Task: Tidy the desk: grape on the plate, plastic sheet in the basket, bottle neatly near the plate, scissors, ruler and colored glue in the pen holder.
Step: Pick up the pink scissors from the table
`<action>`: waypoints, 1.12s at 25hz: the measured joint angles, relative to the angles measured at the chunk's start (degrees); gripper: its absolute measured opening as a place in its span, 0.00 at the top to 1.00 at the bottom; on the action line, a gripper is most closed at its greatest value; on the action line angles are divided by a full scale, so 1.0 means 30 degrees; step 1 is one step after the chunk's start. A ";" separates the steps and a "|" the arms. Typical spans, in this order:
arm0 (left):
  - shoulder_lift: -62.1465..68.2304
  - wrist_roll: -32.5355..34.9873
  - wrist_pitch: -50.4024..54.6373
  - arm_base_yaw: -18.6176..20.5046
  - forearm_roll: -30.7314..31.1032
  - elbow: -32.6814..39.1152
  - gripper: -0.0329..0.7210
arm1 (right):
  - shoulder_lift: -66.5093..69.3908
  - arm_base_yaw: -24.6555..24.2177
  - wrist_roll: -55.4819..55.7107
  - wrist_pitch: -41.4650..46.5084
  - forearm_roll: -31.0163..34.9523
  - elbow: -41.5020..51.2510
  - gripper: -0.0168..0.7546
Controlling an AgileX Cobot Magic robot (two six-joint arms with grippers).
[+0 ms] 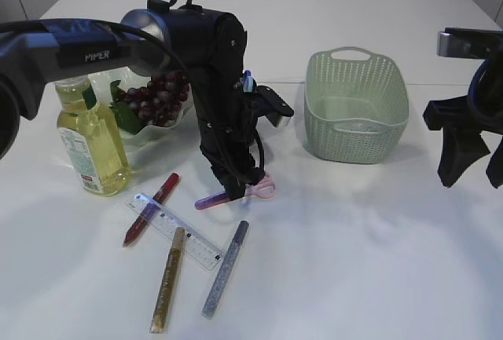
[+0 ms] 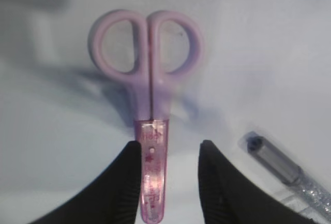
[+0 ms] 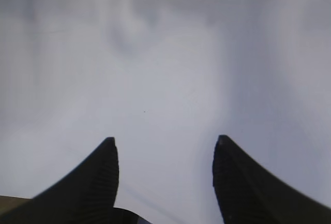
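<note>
White tabletop filled the scene, with pale wall panels behind it. Nearest the camera lay three glue pens: a gold glue pen [image 1: 168, 279], a silver glitter glue pen [image 1: 225, 268], and a red glue pen [image 1: 151, 208], with a clear ruler [image 1: 178, 231] lying slantwise among them, its far end across the red one.

Just beyond, the left gripper [image 1: 238, 188] stood low over the pink scissors [image 2: 150, 105], which rested flat on the table. In the left wrist view its two dark fingers [image 2: 126, 182] stood partly apart on either side of the translucent blade sheath; the left one looked to touch the sheath, while a gap showed beside the right one, so nothing was gripped. The cap end of the silver pen showed at the lower right of that view.

At the left stood a bottle [image 1: 89, 140] of yellow liquid, upright, just in front of the plate [image 1: 149, 132] that held the grapes [image 1: 154, 96].

Farther right sat the pale green basket [image 1: 357, 104]; whether anything lay in it could not be told. The right gripper [image 3: 165, 177] hung wide apart over bare table at the right edge, holding nothing.
</note>
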 joint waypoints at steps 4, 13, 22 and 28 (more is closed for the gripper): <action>0.0000 0.0000 0.0000 0.0544 -0.0172 0.0000 0.59 | 0.0000 0.0000 -0.0122 0.0000 0.0000 0.0000 0.39; 0.0000 0.0000 0.0008 0.0966 -0.0542 0.0000 0.59 | 0.0000 0.0000 -0.0150 0.0000 0.0000 0.0000 0.39; -0.0036 0.0000 0.0008 0.0966 -0.0992 0.0000 0.59 | 0.0000 0.0000 -0.0201 0.0000 0.0000 0.0000 0.39; -0.0601 0.0190 0.0008 0.0966 -0.0966 0.0929 0.59 | 0.0000 0.0000 -0.0233 0.0000 -0.0033 0.0000 0.39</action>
